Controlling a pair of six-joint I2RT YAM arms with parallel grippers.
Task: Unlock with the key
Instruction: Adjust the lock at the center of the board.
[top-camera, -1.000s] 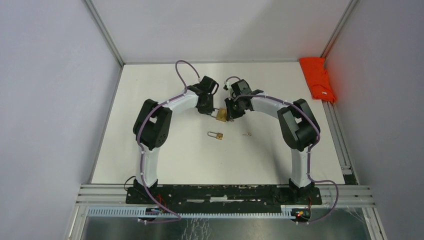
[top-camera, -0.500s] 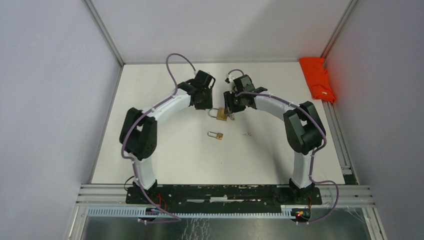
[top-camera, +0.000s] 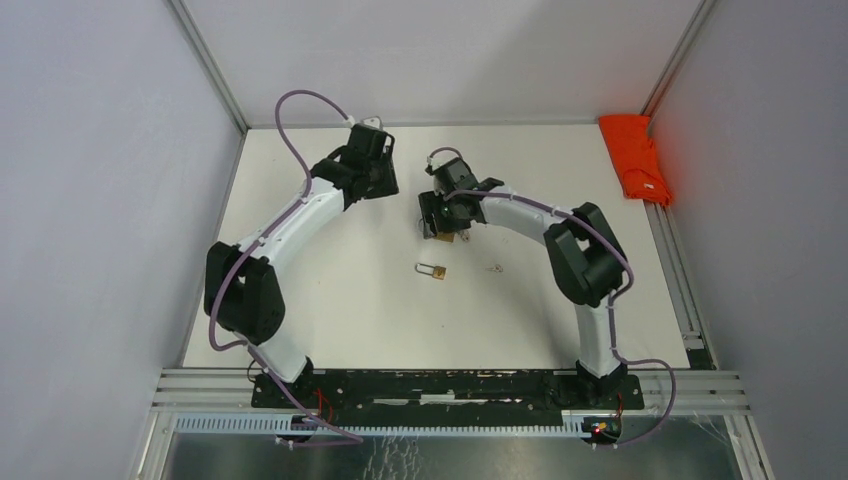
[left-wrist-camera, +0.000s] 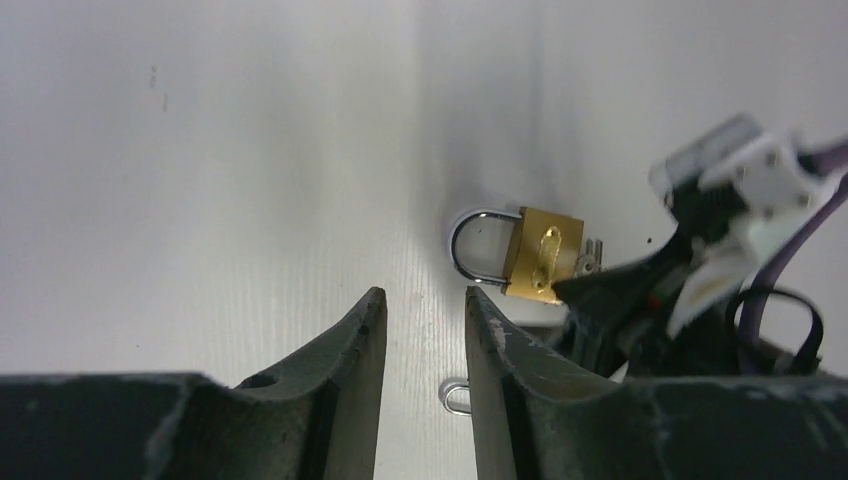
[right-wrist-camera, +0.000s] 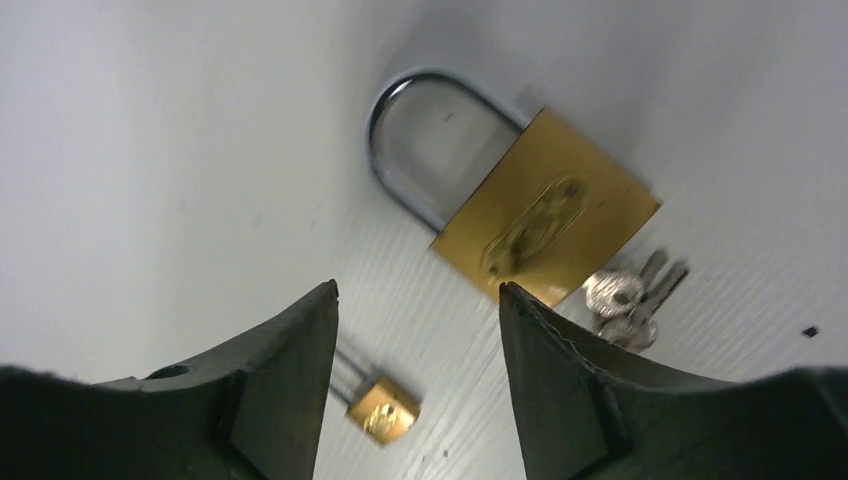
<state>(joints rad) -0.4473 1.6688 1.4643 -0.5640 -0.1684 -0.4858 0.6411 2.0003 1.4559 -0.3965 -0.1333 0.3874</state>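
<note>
A large brass padlock with a steel shackle lies flat on the white table. A small bunch of keys sticks out at its keyhole end. My right gripper hovers open just above it, touching nothing. From above, the padlock is half hidden under the right gripper. My left gripper is open and empty, off to the back left. In the left wrist view the left gripper faces the padlock from a distance. Whether the shackle is released I cannot tell.
A second, smaller brass padlock lies nearer the arm bases, also seen as the small padlock between the right fingers. A tiny loose key lies to its right. An orange cloth sits at the back right edge.
Both grippers have opened, and the large padlock now lies on the table. The left arm has swung away to the back left; the right gripper shifted slightly left.
</note>
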